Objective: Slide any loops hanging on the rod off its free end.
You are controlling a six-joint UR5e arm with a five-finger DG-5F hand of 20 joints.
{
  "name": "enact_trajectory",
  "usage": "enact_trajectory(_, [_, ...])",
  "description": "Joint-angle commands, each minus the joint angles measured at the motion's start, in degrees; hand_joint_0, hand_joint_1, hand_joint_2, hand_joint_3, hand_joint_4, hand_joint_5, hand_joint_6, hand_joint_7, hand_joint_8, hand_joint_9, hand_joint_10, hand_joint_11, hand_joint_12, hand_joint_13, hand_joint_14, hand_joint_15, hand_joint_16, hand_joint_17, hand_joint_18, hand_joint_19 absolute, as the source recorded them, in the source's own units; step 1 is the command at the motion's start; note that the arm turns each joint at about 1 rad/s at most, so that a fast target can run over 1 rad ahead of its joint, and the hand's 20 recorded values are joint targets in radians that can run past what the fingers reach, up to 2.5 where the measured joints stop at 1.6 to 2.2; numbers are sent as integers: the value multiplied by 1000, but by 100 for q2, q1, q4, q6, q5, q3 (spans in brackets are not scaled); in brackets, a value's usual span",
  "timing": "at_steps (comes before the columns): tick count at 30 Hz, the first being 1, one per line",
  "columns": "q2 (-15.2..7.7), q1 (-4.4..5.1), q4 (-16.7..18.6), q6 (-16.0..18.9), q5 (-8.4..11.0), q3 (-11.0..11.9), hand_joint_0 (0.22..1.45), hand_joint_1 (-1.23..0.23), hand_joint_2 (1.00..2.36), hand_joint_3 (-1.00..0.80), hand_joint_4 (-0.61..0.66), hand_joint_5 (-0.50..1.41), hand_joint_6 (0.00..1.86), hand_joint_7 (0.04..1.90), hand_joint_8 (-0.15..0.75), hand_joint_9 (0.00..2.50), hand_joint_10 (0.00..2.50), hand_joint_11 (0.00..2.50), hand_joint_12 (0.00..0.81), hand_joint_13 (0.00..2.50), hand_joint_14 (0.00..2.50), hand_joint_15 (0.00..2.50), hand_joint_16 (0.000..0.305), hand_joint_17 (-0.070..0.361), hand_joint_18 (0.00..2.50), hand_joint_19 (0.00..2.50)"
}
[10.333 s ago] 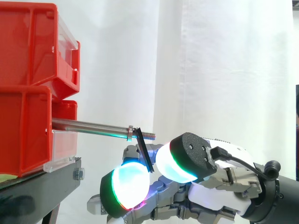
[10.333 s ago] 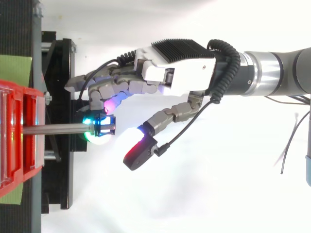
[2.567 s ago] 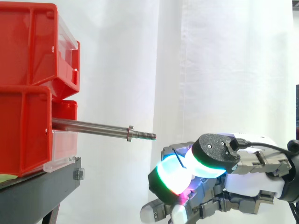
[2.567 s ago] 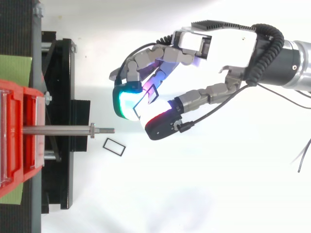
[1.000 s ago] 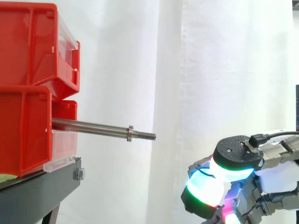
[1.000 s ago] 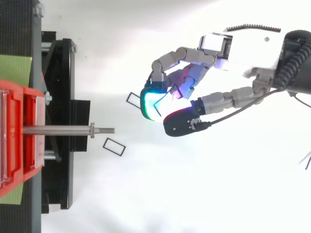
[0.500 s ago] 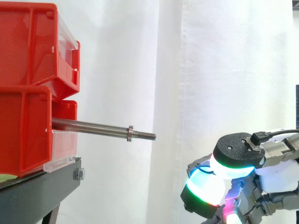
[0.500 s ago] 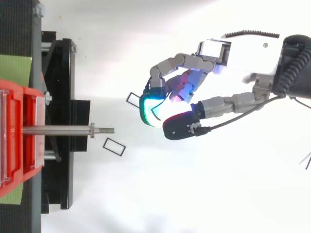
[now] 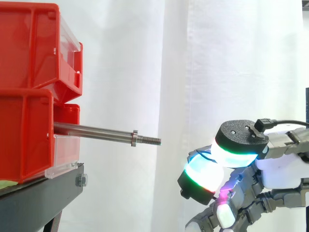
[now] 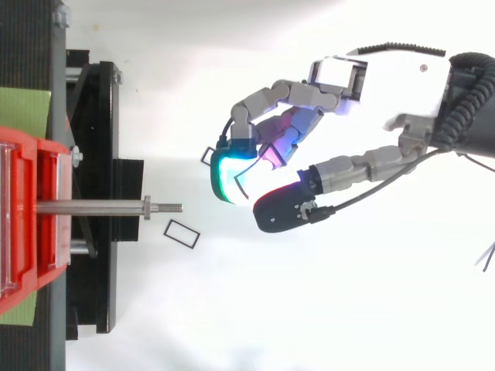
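The steel rod (image 9: pixel 96 131) sticks out of the lower red bin (image 9: pixel 26 137) towards the right. Its threaded free end (image 9: pixel 153 140) is bare and nothing hangs on it. My hand (image 10: pixel 387 85) hovers right of the tip and lower than it, apart from the rod (image 10: pixel 93 207). Its fingers are curled, and a glowing pad and the thumb pinch a thin black loop (image 10: pixel 240 184), of which one corner shows. Two more black rectangular loops lie on the white floor: one (image 10: pixel 182 233) just below the rod's tip, the other (image 10: pixel 207 155) partly behind a fingertip.
Stacked red bins (image 9: pixel 34 43) stand on a black stand (image 10: pixel 93 139) at the left. A white curtain hangs behind. White floor spreads right of the stand, under my hand (image 9: pixel 282 176).
Ten seconds ago my hand was at the rod's tip with loops there; the rod is now bare. Since 2.6 s ago a second loop lies on the floor. The hand has lately risen slightly leftward.
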Motion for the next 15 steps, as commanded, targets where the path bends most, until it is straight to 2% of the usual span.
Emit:
enact_trajectory(1, [-2, -1, -21, 23, 9, 4, 592, -759, 1003, -87, -113, -86, 831, 1073, 285, 1025, 9, 261, 379, 603, 3, 89, 57, 127, 739, 275])
enact_trajectory(9, [7, 34, -144, 32, 9, -5, 594, -763, 1005, -81, -118, -93, 842, 1085, 277, 1016, 10, 277, 373, 602, 3, 92, 55, 124, 738, 273])
enact_trajectory(15, [7, 70, -434, 146, 9, -5, 594, -775, 1006, -69, -116, -98, 856, 1058, 273, 1010, 10, 281, 373, 606, 4, 96, 55, 124, 739, 272])
